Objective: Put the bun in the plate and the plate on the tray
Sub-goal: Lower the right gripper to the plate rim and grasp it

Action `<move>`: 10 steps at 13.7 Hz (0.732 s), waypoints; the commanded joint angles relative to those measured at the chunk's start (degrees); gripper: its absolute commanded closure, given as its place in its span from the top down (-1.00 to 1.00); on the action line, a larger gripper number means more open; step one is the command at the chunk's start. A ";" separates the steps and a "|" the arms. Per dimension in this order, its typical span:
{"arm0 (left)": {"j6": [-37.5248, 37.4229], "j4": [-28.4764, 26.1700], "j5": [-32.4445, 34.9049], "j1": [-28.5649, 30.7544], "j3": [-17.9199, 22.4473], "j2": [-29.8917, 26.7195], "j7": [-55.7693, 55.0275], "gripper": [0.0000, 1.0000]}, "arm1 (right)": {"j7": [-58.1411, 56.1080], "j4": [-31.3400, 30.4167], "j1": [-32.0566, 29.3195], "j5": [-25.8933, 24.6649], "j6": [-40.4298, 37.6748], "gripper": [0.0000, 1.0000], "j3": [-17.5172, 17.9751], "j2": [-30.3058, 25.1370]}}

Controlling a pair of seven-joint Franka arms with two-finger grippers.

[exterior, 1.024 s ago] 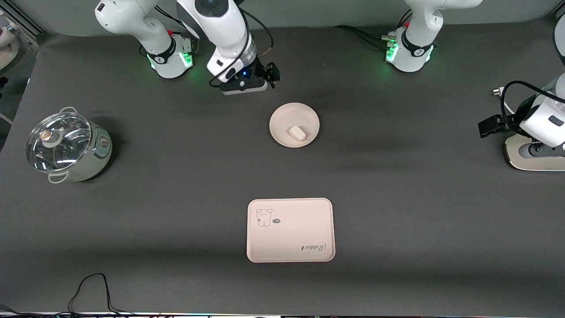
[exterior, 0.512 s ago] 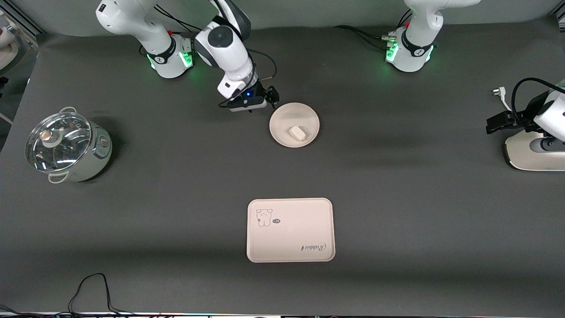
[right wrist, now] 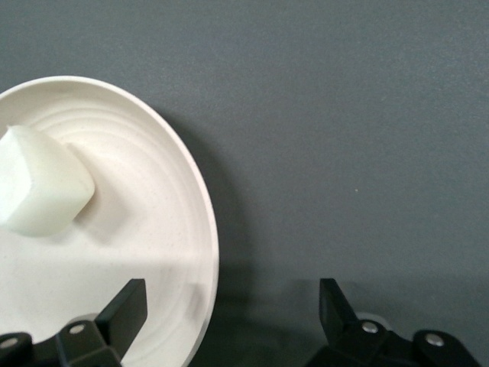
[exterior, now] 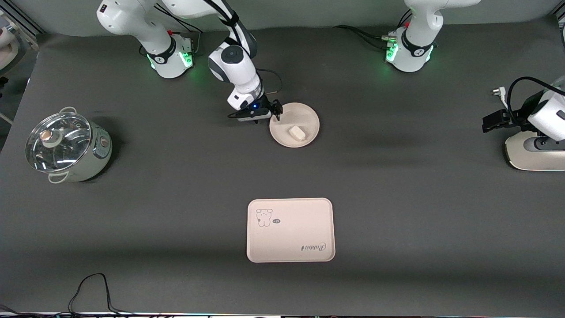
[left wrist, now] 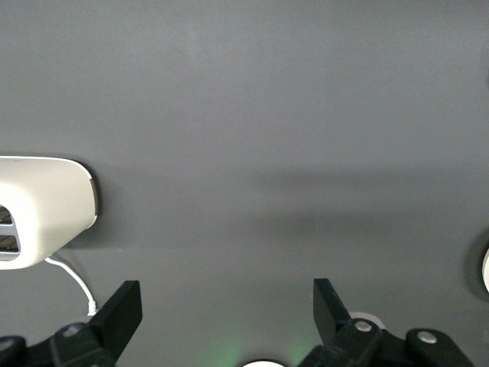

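Front view: bun (exterior: 297,132) already in plate (exterior: 304,115), plate mid-table, well apart from tray (exterior: 309,229) nearer the camera. Right gripper (exterior: 274,110) at the plate's rim on the right arm's side; left gripper (exterior: 494,121) waiting at the left arm's end of the table.

Left wrist view: fingers (left wrist: 122,310) spread wide, empty, bare table beneath.

Right wrist view: fingers (right wrist: 126,306) wide apart, one over the plate's inside, the other outside the rim (right wrist: 206,229); bun (right wrist: 42,191) clear of both.

Step in hand, apparently: taking the plate. Next: lower astride the rim, close, carry level to tray.

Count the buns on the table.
1. The bun lies in the plate, which stands farther from the front camera than the tray. None seems hidden.
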 commanded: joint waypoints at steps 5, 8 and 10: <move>-1.43 1.97 1.37 -1.25 -1.69 0.01 0.18 1.00 | 0.69 3.28 -0.01 0.59 0.29 0.32 -0.56 2.31; -1.43 2.06 2.09 -1.42 -1.69 0.10 0.36 1.00 | 0.51 3.28 -0.19 0.59 0.20 -0.43 -0.56 2.14; -1.43 2.15 2.09 -1.51 -1.86 0.10 0.18 1.00 | 0.42 3.28 -0.45 0.59 0.20 -0.75 -0.56 1.96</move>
